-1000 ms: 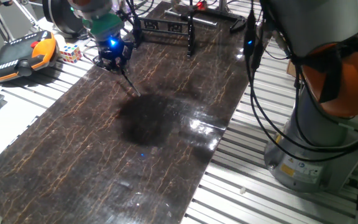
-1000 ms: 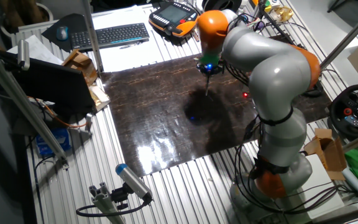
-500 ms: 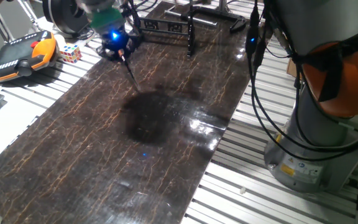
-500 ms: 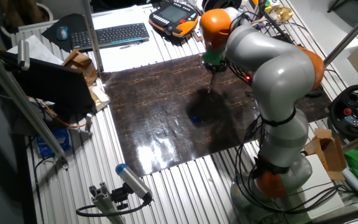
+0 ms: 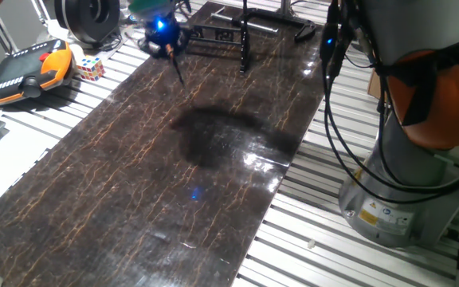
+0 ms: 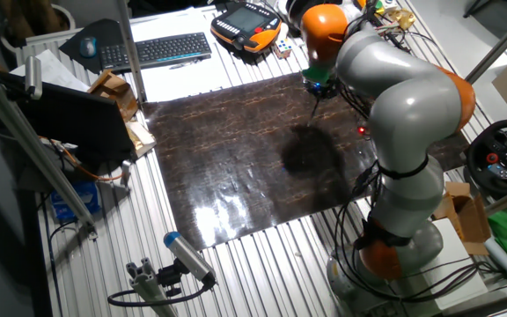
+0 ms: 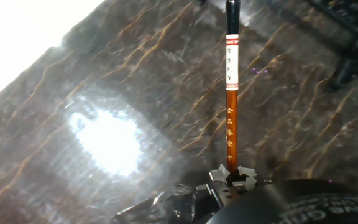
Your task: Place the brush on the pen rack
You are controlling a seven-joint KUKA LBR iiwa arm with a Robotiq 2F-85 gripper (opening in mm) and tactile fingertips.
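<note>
Since the earlier frames the gripper has travelled up the table toward the far end, carrying the brush with it; it now hangs just short of the pen rack, where a second ago it was only a little farther back over the dark marbled tabletop. In the hand view you see the fingers closed on the brush at one end, the orange-brown shaft running straight out from the clamp to a dark tip; the end inside the clamp is hidden. The brush is clear of the table, hanging down at a slant in one fixed view. Judged from its look, it is light, thin and stiff, so weight is no concern for you; the risk is that a smooth round shaft held at one end can pivot or slide in the pads if the tip knocks a post. The tip is likely the fragile part, so keep it off the metal. A hold at the end, as now, leaves the long free length to lay across the crossbar. The other fixed view shows the gripper near the table's far edge, the rack hidden behind the arm.
</note>
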